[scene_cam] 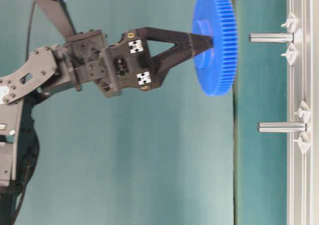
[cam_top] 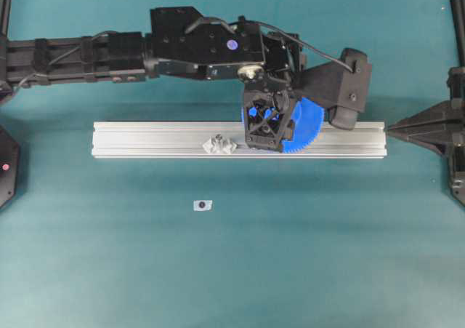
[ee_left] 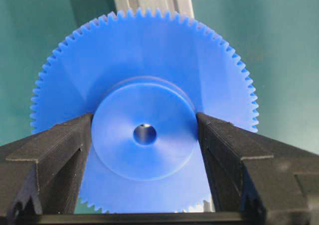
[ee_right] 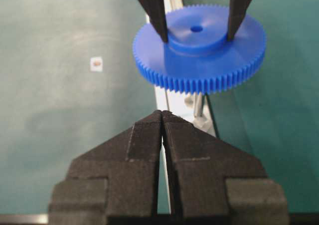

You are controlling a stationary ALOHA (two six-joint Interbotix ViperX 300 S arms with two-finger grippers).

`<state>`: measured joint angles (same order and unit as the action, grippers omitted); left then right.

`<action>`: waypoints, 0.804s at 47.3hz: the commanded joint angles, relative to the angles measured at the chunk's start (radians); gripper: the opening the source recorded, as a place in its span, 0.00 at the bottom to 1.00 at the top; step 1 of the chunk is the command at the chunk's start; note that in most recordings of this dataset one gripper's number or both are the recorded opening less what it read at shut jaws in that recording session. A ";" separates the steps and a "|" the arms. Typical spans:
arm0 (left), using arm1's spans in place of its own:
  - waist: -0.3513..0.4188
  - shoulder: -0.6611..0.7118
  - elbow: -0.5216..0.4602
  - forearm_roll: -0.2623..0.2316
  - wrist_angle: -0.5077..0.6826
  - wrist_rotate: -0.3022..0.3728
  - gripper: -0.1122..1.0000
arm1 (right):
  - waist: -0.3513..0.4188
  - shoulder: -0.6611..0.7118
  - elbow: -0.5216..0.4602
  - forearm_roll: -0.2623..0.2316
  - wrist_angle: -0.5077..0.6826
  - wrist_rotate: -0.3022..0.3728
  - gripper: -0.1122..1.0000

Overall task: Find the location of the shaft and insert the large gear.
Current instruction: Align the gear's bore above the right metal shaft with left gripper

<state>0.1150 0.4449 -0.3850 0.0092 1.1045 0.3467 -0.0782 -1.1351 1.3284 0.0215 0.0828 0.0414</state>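
Note:
My left gripper (cam_top: 269, 128) is shut on the raised hub of the large gear (cam_top: 309, 128), a bright blue toothed disc, one finger on each side of the hub (ee_left: 144, 135). It holds the gear (scene_cam: 217, 60) flat above the rail, with a gap between the gear and the tip of the shaft (scene_cam: 271, 37), a slim silvery pin with clear mounts at its foot. A silvery glint shows through the gear's centre hole. The shaft (ee_right: 198, 104) shows just under the gear (ee_right: 199, 60). My right gripper (ee_right: 162, 112) is shut and empty at the rail's right end (cam_top: 390, 129).
The aluminium rail (cam_top: 145, 135) lies across the table's middle. A second pin (scene_cam: 281, 127) with clear mounts (cam_top: 219, 145) stands on it, left of the gear. A small white tag (cam_top: 203, 205) lies on the teal mat in front of the rail.

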 commanded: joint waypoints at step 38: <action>0.002 0.054 -0.075 -0.003 -0.025 -0.002 0.75 | -0.002 -0.003 -0.003 0.000 -0.005 0.011 0.14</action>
<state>0.1135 0.5200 -0.4188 0.0092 1.0876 0.3421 -0.0782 -1.1459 1.3361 0.0215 0.0828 0.0414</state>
